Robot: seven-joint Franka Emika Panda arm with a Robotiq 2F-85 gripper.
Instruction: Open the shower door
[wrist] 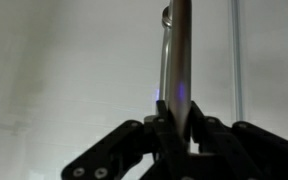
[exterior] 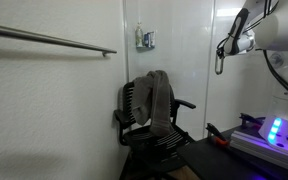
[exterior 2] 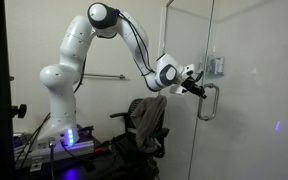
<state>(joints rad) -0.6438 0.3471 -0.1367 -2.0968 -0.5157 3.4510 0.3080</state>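
Jaws clamp the silver handle [wrist: 177, 70] of the glass shower door [wrist: 94, 70].

The room is dim and gray. A small blue light [exterior 2: 68, 137] glows. The wrist view looks blurry.

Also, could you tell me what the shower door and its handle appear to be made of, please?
The shower door looks like clear, frameless glass: you see straight through it, with faint reflections and a bare edge. Its handle looks like polished metal, perhaps chrome or stainless steel: a silvery tube with bright highlight streaks, gripped by the end effector.
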